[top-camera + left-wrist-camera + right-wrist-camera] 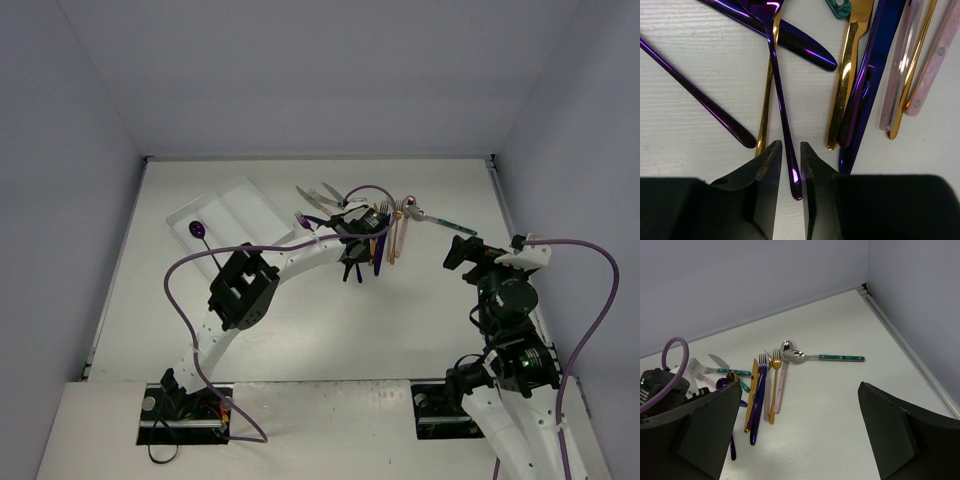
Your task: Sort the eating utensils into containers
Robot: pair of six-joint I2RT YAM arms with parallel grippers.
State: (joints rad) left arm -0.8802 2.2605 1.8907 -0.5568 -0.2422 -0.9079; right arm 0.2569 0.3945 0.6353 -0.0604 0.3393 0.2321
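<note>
The left jaws straddle the near end of a purple utensil (776,80) on the desk (700,90) — handle running straight away from them; narrowly apart, pinching or not I cannot tell. The right jaws gape, farther off — tray (245,195) to the left.

Purple handle (782,100), gold handle (847,75), dark blue handle (871,75), pink handles (932,60): heads were cut off by the left wrist view's top edge; kinds undetermined. Contact between the purple handle and the left gripper (790,146): could not be told. Utensil pile (397,238), overhead: was partly hidden beneath that gripper; forks, knives and a teal-handled spoon recognisable.
</note>
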